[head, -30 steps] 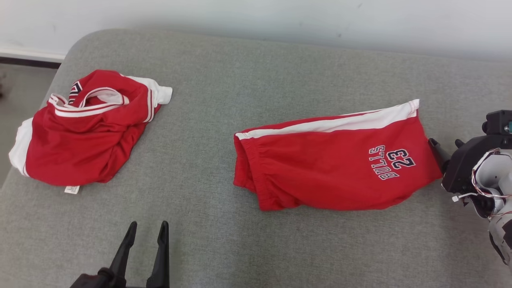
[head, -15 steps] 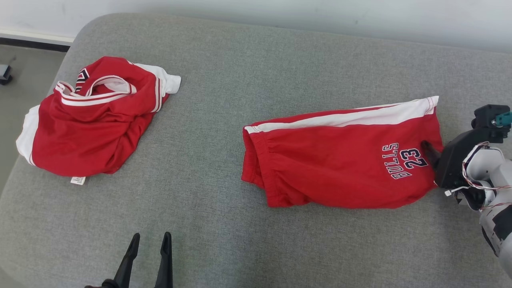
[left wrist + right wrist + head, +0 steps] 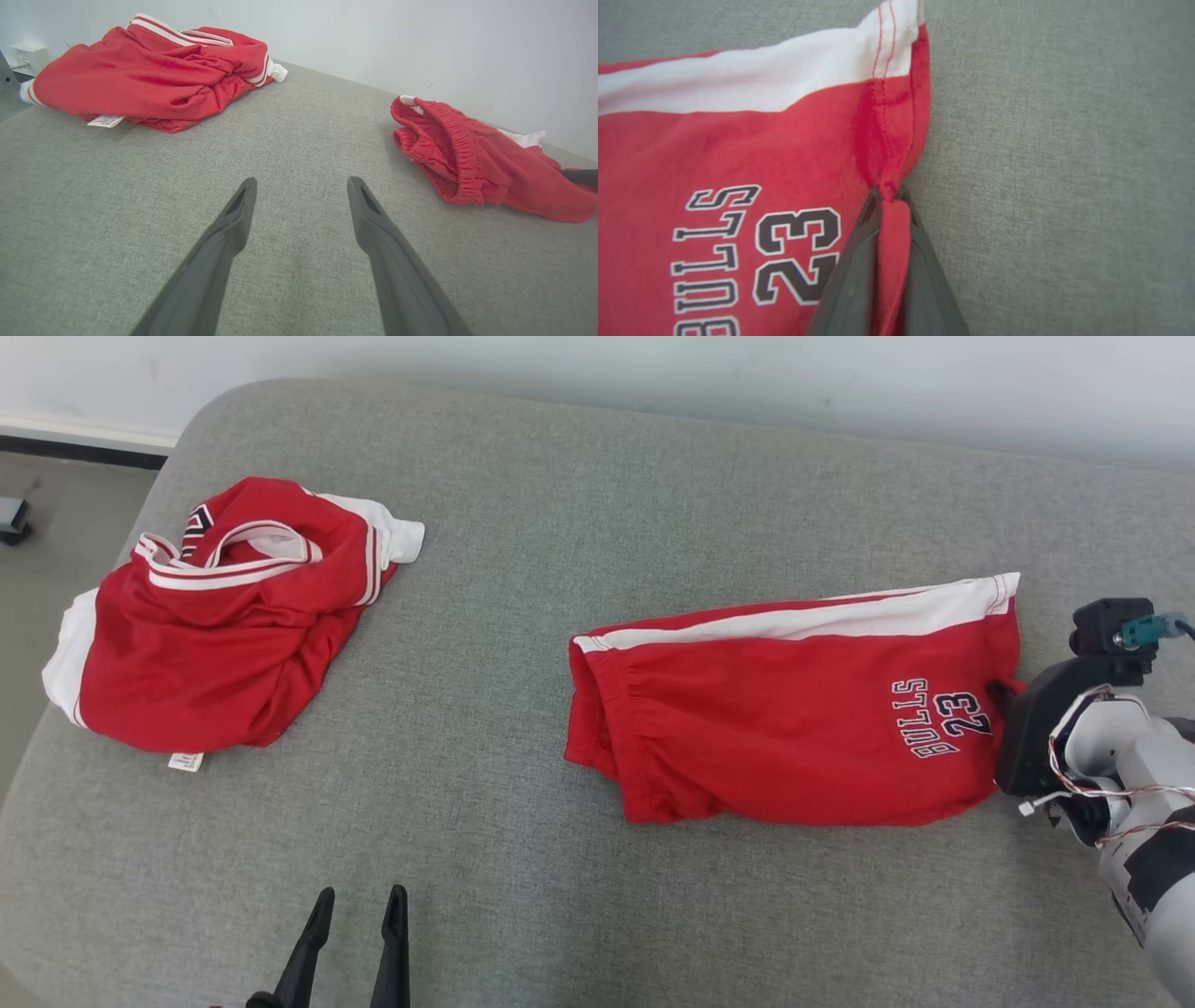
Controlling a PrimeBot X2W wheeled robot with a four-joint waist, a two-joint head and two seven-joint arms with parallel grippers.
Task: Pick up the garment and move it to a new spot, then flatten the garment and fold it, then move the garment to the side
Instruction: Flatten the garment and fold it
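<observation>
Grey cushion (image 3: 523, 896) lies under my left gripper (image 3: 359, 894), its fingers apart, well to the left of the red shorts (image 3: 784, 728). My right gripper (image 3: 888, 191) is pinched together on the shorts' hem, beside the number print (image 3: 794, 254). A crumpled red jersey (image 3: 224, 635) lies well left of the shorts, slightly farther back.

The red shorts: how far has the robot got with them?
Barely started. The right pincer is shut on the hem of the shorts, but they lie unlifted on the grey cushion. Moving, flattening, folding and setting aside all remain; the left pincer hangs open.
</observation>
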